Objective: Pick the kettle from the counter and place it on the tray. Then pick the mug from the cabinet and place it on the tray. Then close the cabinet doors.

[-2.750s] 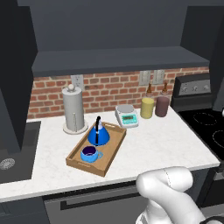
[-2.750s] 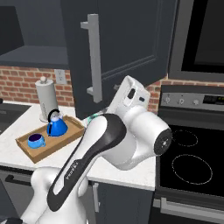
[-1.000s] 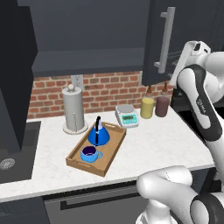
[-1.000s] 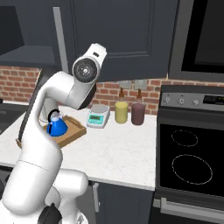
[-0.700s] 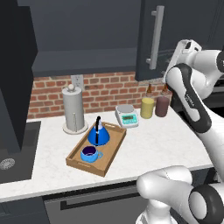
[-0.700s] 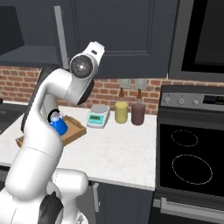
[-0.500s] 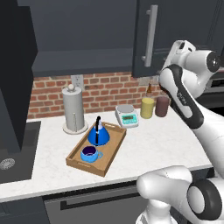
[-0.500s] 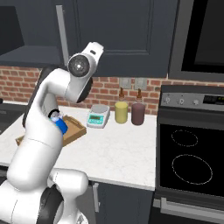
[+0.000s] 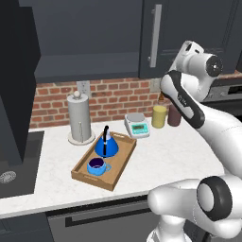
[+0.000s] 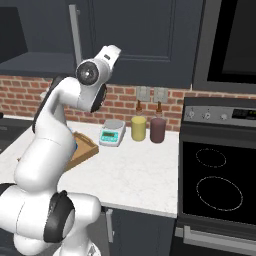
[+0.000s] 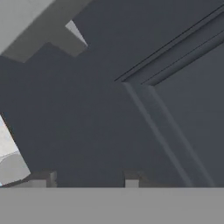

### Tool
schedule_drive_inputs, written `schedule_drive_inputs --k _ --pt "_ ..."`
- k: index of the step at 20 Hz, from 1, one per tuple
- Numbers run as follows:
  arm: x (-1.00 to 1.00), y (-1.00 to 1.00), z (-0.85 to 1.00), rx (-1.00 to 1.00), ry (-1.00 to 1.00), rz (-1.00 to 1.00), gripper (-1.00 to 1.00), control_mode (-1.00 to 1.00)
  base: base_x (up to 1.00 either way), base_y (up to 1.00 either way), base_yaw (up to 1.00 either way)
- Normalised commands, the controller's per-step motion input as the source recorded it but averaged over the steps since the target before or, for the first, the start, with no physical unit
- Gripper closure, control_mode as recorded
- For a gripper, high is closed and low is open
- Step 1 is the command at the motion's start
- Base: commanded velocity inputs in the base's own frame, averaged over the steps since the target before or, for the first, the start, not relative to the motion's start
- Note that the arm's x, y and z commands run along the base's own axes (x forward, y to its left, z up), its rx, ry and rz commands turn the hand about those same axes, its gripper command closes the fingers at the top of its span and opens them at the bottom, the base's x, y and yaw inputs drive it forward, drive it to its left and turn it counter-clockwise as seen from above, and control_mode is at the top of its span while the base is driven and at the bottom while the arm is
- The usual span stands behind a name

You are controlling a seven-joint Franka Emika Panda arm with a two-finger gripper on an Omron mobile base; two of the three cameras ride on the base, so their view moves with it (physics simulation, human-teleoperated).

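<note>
Desk (image 9: 170,156): white marble-look top with a dark front below it, running from the sink side on the left to the stove on the right.
Tray (image 9: 122,166): light-brown wood, lying at an angle on the desk, near its front left part; one corner also peeks out behind the arm in the right base view (image 10: 86,146).
Mug (image 9: 97,166): round, blue, dark inside, sitting in the nearer end of the tray.
Kettle (image 9: 106,145): blue cone with a thin black upright handle, standing in the farther end of the tray, just behind the mug.
Paper towel roll (image 9: 79,118): upright on the desk, behind the tray to the left, close to the brick wall.
Scale (image 9: 137,126): small, pale, with a green display, behind the tray's far corner.
Jars: a yellow jar (image 9: 159,116) and a dark jar (image 9: 174,116) side by side near the brick wall, right of the scale.
Stove (image 10: 220,185): black cooktop with ring marks, right of the desk.
Cabinet door (image 9: 189,38): dark grey, panelled, with a long silver bar handle (image 9: 154,36), above the desk.
Gripper (image 11: 87,178): raised right up at the door panel; the two tips stand apart with nothing between them.
</note>
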Motion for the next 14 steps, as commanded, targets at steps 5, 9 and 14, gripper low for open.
schedule_drive_inputs --k 5,9,14 --pt "0.49 0.0 -0.27 0.0 0.0 -0.07 -1.0 -1.0 0.0 0.0 0.0" --pt "-0.07 0.0 -0.58 0.0 -0.01 -0.01 -1.0 -1.0 0.0 0.0 0.0" --pt "-0.27 0.0 -0.67 0.0 0.0 0.0 -1.0 -1.0 0.0 0.0 0.0"
